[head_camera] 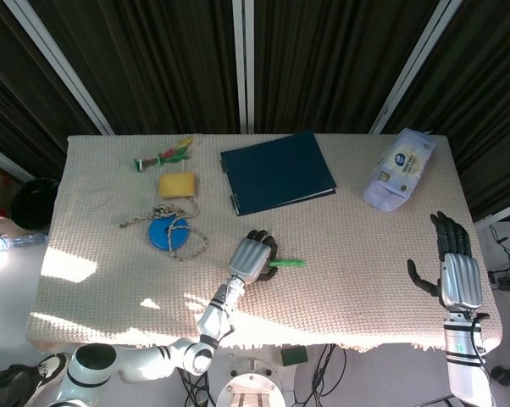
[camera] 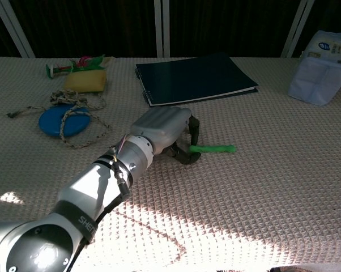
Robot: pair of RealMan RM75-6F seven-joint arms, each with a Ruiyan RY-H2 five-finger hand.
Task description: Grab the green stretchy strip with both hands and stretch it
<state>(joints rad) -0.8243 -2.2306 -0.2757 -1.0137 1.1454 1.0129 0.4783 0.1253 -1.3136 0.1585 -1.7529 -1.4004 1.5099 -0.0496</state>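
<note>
Overhead first, in the head view, the green stretchy strip (head_camera: 287,264) lay flat on the tabletop (head_camera: 365,254), in front of the dark blue folder (head_camera: 276,172) on the robot's side and a little right of its near corner. The left hand (head_camera: 253,254) sat over the strip's left end with its fingers curled down around it; only the right part of the strip showed past the fingertips. The right hand (head_camera: 455,263) hung at the tabletop's right edge, well apart from the strip, fingers spread and holding nothing. Left of the folder were a yellow sponge (head_camera: 177,184), a blue disc (head_camera: 168,231) tangled with rope, and a small feathered toy (head_camera: 163,157); a packet of wipes (head_camera: 398,169) lay to the folder's right.

Lower down, in the chest view, the left hand (camera: 166,131) was seen from behind, its dark fingertips (camera: 186,156) closing on the near end of the strip (camera: 213,149), which was still resting on the woven cloth. Whether the strip was actually pinched or only touched could not be told from this angle. The right hand was out of this view.

Judging by its look, the strip was thin, light and soft, likely rubbery, so it would sag and slide away if nudged. It probably wanted a firm pinch close to each tip: the left end where the left hand already was, and the free right end, pointing away from the folder's spine side, for the right hand. A weak hold would likely slip once tension built.
</note>
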